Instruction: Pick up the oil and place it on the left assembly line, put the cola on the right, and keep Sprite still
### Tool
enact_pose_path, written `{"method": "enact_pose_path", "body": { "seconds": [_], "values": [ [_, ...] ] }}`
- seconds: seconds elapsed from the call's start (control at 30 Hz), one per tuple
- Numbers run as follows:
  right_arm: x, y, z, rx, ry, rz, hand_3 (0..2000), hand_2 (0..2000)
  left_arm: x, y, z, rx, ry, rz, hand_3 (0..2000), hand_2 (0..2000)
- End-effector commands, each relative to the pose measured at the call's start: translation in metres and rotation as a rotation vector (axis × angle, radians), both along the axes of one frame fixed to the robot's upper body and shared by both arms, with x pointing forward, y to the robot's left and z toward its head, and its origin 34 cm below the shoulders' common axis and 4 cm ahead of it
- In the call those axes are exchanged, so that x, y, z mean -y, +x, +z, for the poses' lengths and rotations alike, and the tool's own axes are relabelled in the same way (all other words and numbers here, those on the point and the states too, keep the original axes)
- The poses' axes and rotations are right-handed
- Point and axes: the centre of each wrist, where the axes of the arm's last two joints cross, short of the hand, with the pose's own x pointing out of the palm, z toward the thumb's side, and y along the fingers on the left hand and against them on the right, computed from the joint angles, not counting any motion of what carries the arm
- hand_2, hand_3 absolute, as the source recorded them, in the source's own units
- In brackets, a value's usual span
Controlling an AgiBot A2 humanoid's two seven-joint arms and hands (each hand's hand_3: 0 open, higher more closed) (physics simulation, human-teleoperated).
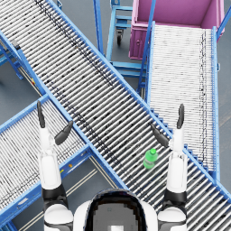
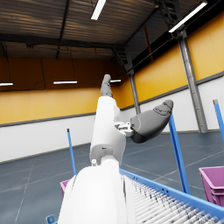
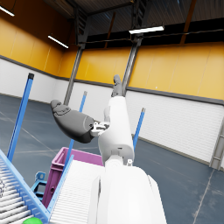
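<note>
Only the green Sprite bottle sits on the roller conveyor, at 7 o'clock of the right hand. It and the left hand are empty, fingers apart. Likely a waiting step: leave the bottle untouched.

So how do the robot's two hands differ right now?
In the head view the left hand shows over the left conveyor; the right hand shows over the middle conveyor's edge. The right hand is near the green bottle; the left hand is far from it. Both are raised, open and empty, thumbs pointing inward.
</note>
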Motion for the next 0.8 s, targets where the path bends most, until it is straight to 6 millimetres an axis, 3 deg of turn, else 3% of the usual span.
{"method": "enact_pose_path", "body": {
  "seconds": [0.03, 0.8],
  "values": [
    [0.0002, -0.0001, 0.0001, 0.001, 0.001, -0.001, 0, 0, -0.0002, 0.0000, 0.0003, 0.001, -0.001, 0.001, 0, 0],
    [-0.0007, -0.0010, 0.0043, 0.019, 0.010, -0.001, 0, 0, 0.0005, -0.0021, 0.0073, 0.031, -0.003, 0.000, 0, 0]
  ]
}}
